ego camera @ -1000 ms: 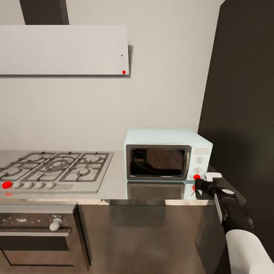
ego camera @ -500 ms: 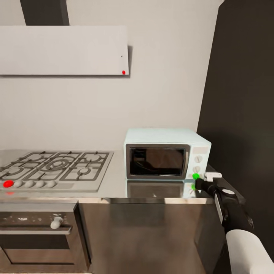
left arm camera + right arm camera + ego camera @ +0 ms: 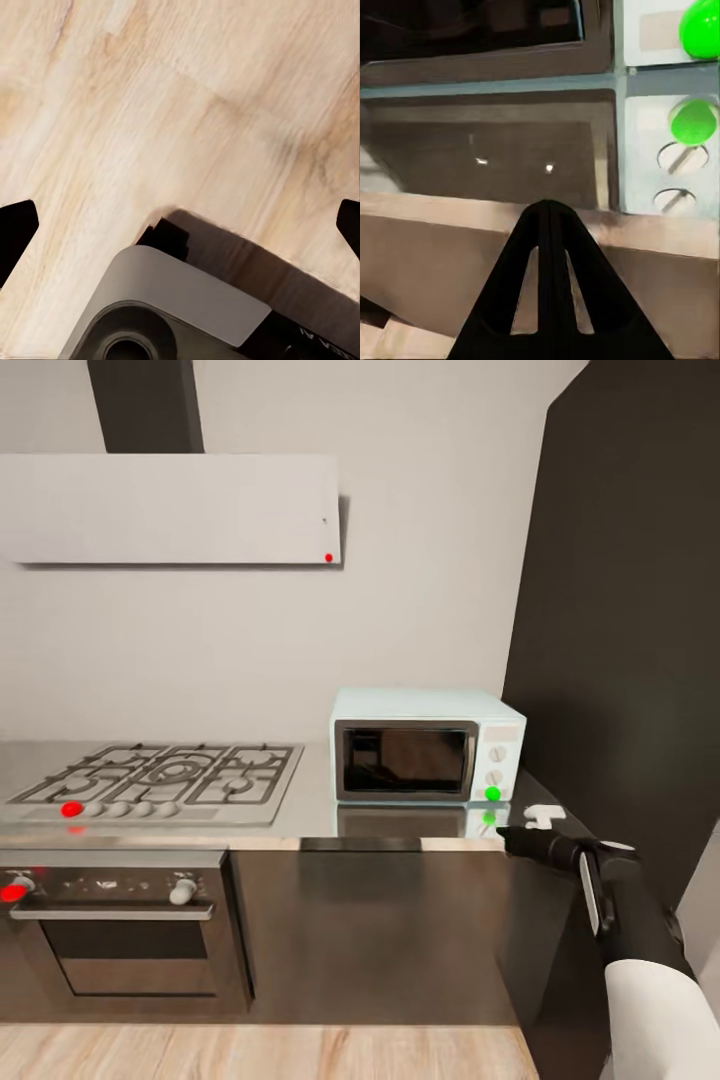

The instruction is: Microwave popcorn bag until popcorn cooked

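Before the microwave (image 3: 428,746) I hold my right hand (image 3: 505,834) pinched shut, seemingly clear of the surface (image 3: 310,812) edge; the microwave's marker glows green.

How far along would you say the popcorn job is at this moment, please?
Well advanced, it seems. The microwave door is closed and the marker at its lower knob glows green, so heating looks started. Whether the bag is inside cannot be told through the dark glass. The right hand, closed, sits at the countertop edge just below the panel. Left: waiting for the popcorn to cook.
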Tool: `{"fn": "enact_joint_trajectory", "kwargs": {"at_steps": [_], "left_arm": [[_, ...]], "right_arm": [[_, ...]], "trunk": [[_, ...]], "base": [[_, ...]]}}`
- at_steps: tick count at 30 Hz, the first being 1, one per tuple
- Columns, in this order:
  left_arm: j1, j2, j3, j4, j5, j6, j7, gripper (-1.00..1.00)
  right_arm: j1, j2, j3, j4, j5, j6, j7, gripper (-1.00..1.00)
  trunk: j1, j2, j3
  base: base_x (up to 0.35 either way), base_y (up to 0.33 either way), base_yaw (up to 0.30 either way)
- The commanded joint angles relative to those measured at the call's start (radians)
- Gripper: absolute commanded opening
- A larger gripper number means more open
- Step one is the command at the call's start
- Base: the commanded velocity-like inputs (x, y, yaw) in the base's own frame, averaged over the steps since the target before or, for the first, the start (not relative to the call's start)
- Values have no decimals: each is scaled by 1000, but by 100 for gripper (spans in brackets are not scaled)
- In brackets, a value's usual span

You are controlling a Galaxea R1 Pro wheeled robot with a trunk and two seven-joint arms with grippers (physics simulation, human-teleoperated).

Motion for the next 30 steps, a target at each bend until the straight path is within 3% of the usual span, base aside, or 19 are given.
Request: {"fn": "enact_joint_trajectory", "kwargs": {"at_steps": [1, 5, 10, 11, 14, 16, 18, 19, 20, 21, 22, 24, 29, 30], "left_arm": [[-1, 0, -8, 0, 8, -2, 3, 100], [-1, 0, -9, 0, 8, -2, 3, 100], [-1, 0, -9, -1, 8, -2, 3, 100], [0, 0, -9, -1, 8, -2, 3, 100], [0, 3, -8, -1, 10, -2, 5, 100], [0, 4, -7, 0, 12, -2, 4, 100], [0, 4, -7, 1, 13, -2, 4, 100], [-1, 5, -7, 1, 13, -1, 4, 100], [0, 5, -7, 2, 13, 0, 4, 100], [0, 5, -7, 2, 13, 0, 4, 100], [0, 5, -7, 2, 13, 1, 3, 100], [0, 6, -7, 2, 13, 8, 3, 100], [0, 6, -7, 2, 12, 15, 3, 100], [0, 5, -7, 3, 11, 15, 2, 100]], "right_arm": [[-1, 0, -2, 0, 11, 4, 14, -100], [-1, 1, -1, 6, 15, 2, 17, -100], [-1, 12, 2, 35, 75, -4, 19, -100], [-1, 14, 4, 122, 85, -8, 10, -100], [-1, 24, 6, 262, 103, -30, -57, -100], [-1, 42, 5, 483, 116, -97, -165, -100], [-1, 39, 4, 735, 137, -172, -293, -100], [1, 35, 4, 941, 148, -265, -410, -100], [-1, 19, 5, 1033, 151, -340, -496, -100], [3, 6, 6, 1060, 152, -383, -546, -100], [39, -9, 6, 1089, 153, -431, -605, -100], [182, -30, 6, 1114, 155, -497, -656, -100], [446, -42, 6, 1123, 154, -694, -681, -100], [474, -42, 5, 1123, 153, -715, -682, -100]], "trunk": [[-1, -1, -1], [-1, -1, -1], [-1, -1, -1], [-1, -1, -1], [-1, -1, -1], [-1, -1, -1], [-1, -1, -1], [-1, -1, -1], [-1, -1, -1], [-1, -1, -1], [-1, -1, -1], [-1, -1, -1], [-1, -1, -1], [-1, -1, -1]], "base": [[-345, 0, 0], [-345, 0, 0], [-345, 0, 0], [-326, 0, 0], [-185, 0, 0], [-29, 0, 0], [-8, 0, 0], [-3, 0, 0], [-1, 0, 0], [0, 0, 0], [0, 0, 0], [0, 0, 0], [0, 0, 0], [0, 0, 0]]}}
